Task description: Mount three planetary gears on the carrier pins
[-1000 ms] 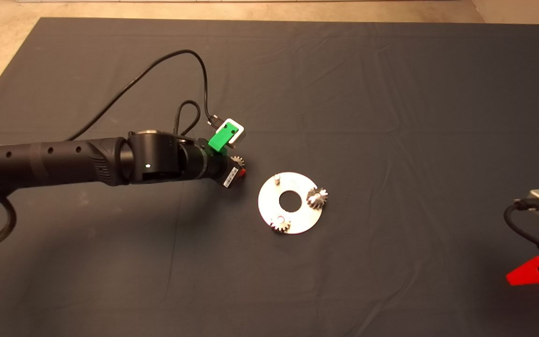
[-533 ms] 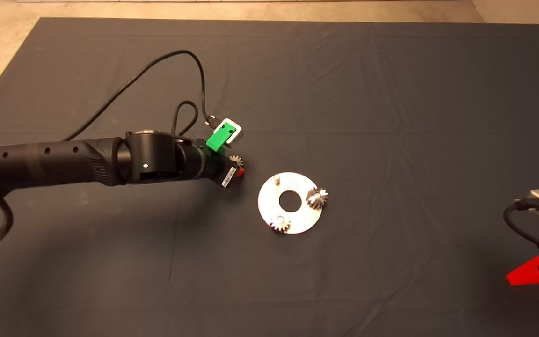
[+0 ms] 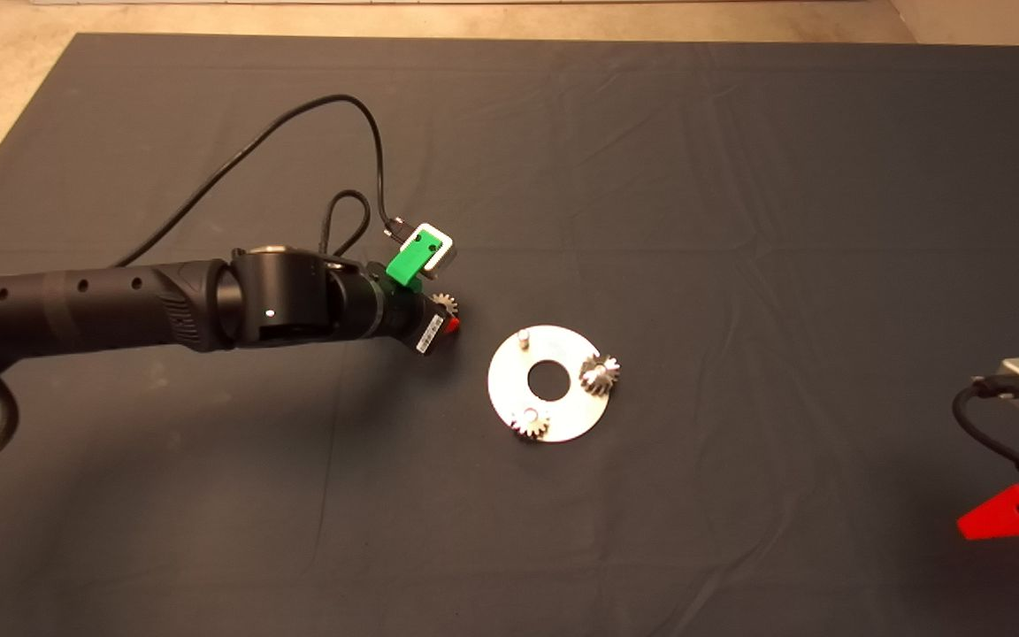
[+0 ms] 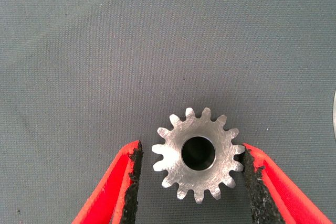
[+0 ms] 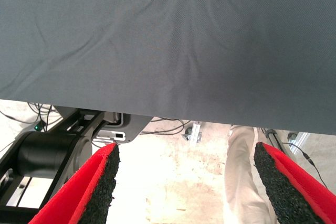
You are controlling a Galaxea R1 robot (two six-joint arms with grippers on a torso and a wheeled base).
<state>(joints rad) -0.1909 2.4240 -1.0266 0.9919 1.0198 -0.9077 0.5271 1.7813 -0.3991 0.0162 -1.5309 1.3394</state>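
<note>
Because the third gear (image 4: 198, 155) lies flat on the mat (image 3: 739, 177) between fingers that have not both met it, you should treat this entry list as a register of hazards, taken left to right.

Item 1, left gripper (image 4: 191, 174): at the end of the arm reaching in from the left, low over the mat, just left of the carrier disc (image 3: 549, 383). Jaws apart, straddling the gear; one pad looks to touch the teeth, the other stands clear of them. Risk: if you close off-centre, the touching pad will likely shove the gear sideways or tip it on edge, and pads biting on tooth tips alone may let it slip during the lift.

Item 2, bare pin (image 3: 524, 338): upright on the disc's far-left part, the only pin without a gear. Risk: a gear held tilted will probably jam on the pin top instead of dropping over it.

Item 3, two seated gears, one at the disc's near edge (image 3: 529, 423), one at its right side (image 3: 600, 373). Risk: a wide approach could knock them, or nudge the loose disc across the mat.

Item 4, right gripper (image 5: 184, 182): parked at the lower right edge, jaws wide apart, empty, over the mat's edge with a person's leg (image 5: 247, 177) on the floor beyond. No hazard while it stays idle.
</note>
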